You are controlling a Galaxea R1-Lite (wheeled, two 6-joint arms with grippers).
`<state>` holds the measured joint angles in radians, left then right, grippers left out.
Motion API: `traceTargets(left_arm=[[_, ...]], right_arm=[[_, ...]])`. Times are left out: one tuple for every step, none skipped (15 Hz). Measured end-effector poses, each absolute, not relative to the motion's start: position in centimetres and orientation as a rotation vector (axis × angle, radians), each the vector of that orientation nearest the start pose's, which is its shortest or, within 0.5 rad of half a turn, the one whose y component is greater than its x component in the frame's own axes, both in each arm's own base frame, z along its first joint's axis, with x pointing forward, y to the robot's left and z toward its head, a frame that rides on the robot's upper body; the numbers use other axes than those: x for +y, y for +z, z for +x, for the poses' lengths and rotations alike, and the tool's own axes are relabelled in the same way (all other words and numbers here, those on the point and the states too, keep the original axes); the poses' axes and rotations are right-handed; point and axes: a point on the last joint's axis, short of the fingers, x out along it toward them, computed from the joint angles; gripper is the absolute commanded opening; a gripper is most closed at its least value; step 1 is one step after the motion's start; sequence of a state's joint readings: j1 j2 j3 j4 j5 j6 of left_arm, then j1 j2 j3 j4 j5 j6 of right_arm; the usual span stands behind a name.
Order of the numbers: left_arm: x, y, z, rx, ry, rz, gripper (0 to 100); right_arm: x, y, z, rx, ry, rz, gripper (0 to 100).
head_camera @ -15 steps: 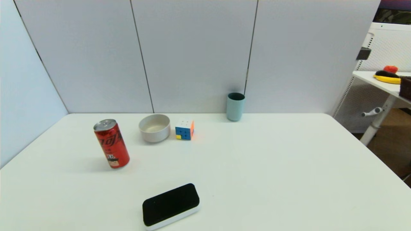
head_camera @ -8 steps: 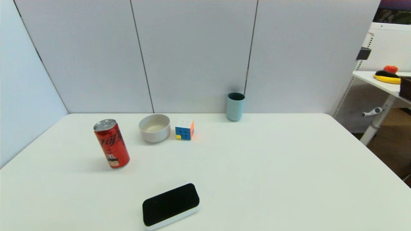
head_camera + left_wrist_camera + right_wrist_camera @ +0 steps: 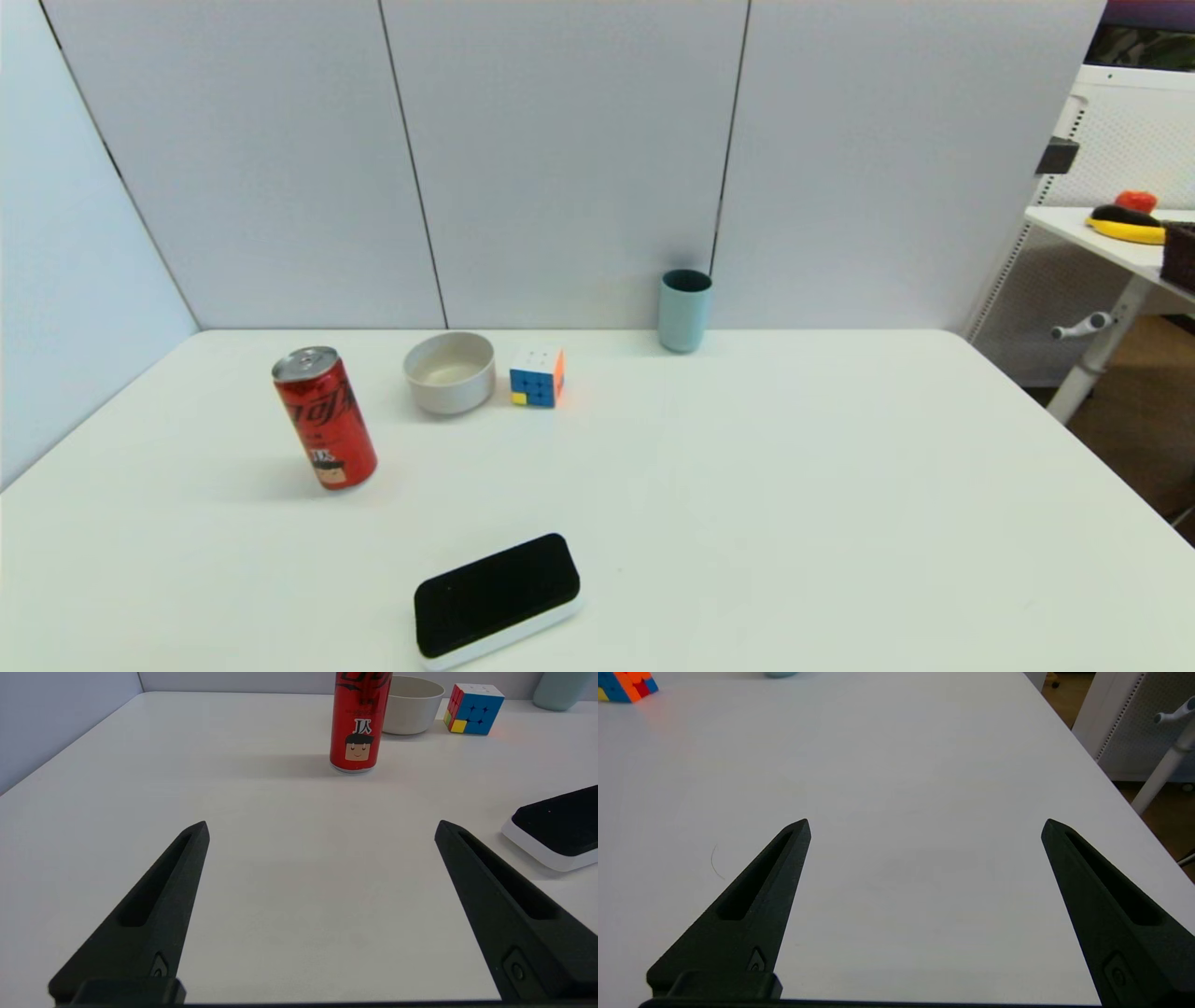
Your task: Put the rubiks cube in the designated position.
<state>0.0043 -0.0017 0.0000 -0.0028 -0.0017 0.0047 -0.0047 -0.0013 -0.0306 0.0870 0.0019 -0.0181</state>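
While both arms sit parked at the near bench edge, the rubiks cube (image 3: 537, 377) rests far back, just beside the white bowl (image 3: 449, 371). The left gripper (image 3: 322, 828) and right gripper (image 3: 926, 826) both hold fingers spread, empty. The cube lies ahead, between them; neither arm is clearly nearer.

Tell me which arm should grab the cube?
Probably the right. Both grippers, left and right, are open, but the can and bowl crowd the cube on the left.
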Motion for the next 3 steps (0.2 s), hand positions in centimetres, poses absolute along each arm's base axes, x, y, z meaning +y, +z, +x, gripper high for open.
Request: traceTargets(left_arm=[[-0.01, 7.57, -2.29, -0.004, 0.003, 0.004, 100], [-0.01, 7.57, -2.29, -0.004, 0.003, 0.005, 100], [-0.01, 7.57, -2.29, -0.004, 0.003, 0.004, 100]], right_arm=[[0.02, 7.58, -2.55, 0.048, -0.001, -0.015, 100], [0.01, 7.58, -2.55, 0.048, -0.005, -0.003, 100], [0.01, 7.59, -2.55, 0.047, -0.006, -0.001, 100]])
